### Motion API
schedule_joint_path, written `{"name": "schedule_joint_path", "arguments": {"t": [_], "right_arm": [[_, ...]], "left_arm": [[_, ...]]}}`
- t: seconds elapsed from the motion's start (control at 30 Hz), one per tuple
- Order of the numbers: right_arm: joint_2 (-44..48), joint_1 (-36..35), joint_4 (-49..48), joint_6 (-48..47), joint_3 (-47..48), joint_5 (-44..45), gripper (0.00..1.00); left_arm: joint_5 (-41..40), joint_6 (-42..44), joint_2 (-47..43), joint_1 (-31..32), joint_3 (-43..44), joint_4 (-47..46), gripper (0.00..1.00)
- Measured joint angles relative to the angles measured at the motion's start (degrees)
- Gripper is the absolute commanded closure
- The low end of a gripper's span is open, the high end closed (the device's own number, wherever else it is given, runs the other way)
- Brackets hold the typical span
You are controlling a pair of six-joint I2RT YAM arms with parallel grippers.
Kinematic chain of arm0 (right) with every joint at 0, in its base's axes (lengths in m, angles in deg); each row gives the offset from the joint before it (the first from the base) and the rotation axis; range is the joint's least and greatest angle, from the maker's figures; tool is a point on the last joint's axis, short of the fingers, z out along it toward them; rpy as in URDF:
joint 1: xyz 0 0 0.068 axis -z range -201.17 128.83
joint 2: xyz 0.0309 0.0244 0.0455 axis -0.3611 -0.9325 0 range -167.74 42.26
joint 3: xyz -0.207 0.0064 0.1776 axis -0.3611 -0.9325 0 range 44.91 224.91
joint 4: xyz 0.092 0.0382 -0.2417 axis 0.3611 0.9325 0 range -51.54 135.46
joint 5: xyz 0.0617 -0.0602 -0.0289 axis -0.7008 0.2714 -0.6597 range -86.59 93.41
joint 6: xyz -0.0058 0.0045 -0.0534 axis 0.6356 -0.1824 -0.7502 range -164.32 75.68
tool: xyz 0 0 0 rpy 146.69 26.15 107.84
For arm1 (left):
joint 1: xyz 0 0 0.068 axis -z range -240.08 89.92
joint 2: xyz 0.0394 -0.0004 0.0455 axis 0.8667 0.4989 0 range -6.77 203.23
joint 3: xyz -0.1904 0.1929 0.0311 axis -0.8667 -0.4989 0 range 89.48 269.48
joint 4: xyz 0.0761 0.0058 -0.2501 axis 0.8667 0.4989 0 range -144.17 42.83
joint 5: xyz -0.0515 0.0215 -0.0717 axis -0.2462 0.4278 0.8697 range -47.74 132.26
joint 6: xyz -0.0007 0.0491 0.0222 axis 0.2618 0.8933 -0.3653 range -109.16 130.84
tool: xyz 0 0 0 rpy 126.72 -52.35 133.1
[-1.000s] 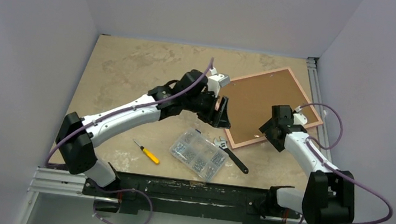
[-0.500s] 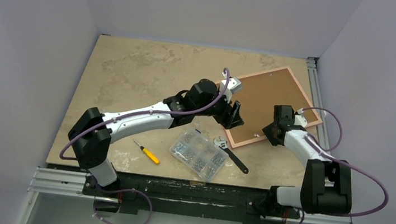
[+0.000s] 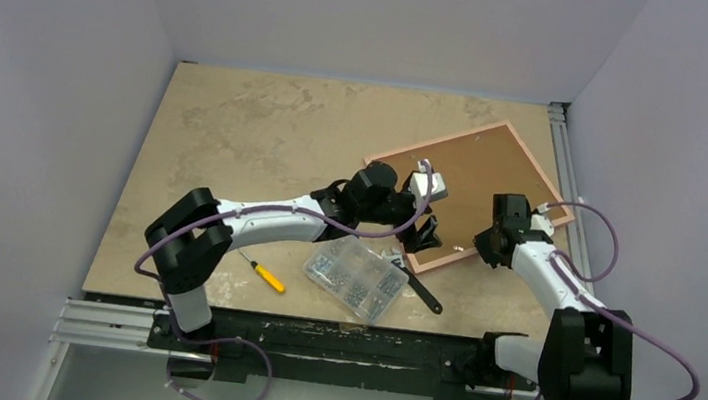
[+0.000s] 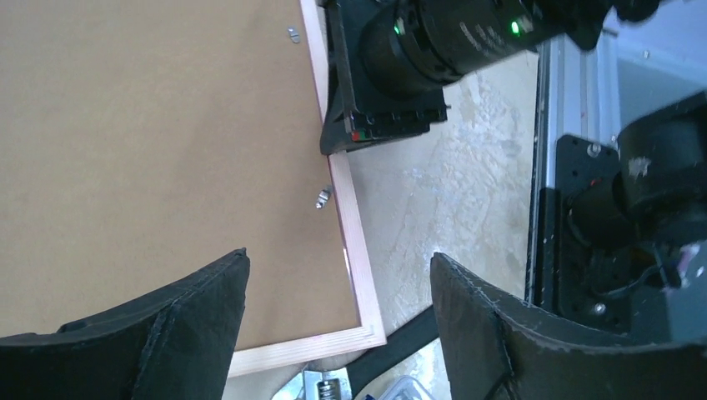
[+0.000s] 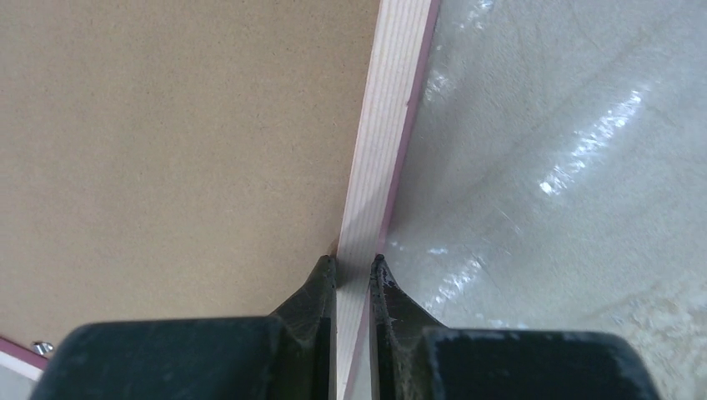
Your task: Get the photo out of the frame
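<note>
Right wrist, right tool [image 5: 354,265] pinching frame [image 5: 392,125], left tool [image 4: 338,260] spread

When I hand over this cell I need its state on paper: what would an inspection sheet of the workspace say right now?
Surface: mottled beige table, no spills seen.
Job's things: frame lies back up at the far right, brown fibreboard inside a pink rim; photo not visible.
Clutter: clear screw box, yellow-handled screwdriver and wrench near the front edge.
Grippers: left gripper open above the frame's near corner; right gripper shut on the frame's rim.
Cables: purple cables loop along both arms.
Surroundings: pale walls on three sides; metal rail along the right edge.
</note>
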Motion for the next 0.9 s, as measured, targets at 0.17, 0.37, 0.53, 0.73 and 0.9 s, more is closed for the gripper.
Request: {"name": "schedule_joint_path", "arguments": {"t": [0.17, 0.37, 0.53, 0.73, 0.9], "right_arm": [[3.87, -0.02, 5.46, 0.13, 1.86, -0.11, 1.0], [2.84, -0.02, 9.25, 0.63, 5.27, -0.61, 1.0], [1.62, -0.04, 11.37, 1.4, 7.87, -1.64, 1.0], [1.44, -0.04, 12.39, 1.95, 8.74, -1.73, 1.0], [1.44, -0.04, 12.94, 2.71, 9.03, -2.29, 1.0]], "left_arm": [[0.42, 8.04, 0.79, 3.04, -1.07, -2.01, 0.21], [-2.91, 15.93, 3.34, 7.3, -1.42, -1.99, 0.03], [-10.86, 22.84, 5.73, 11.13, -1.95, -2.23, 0.02], [-25.51, 31.47, 11.04, 15.96, -2.03, -5.49, 0.04], [-36.87, 37.51, 17.05, 17.27, -0.26, -7.48, 0.04]]}}
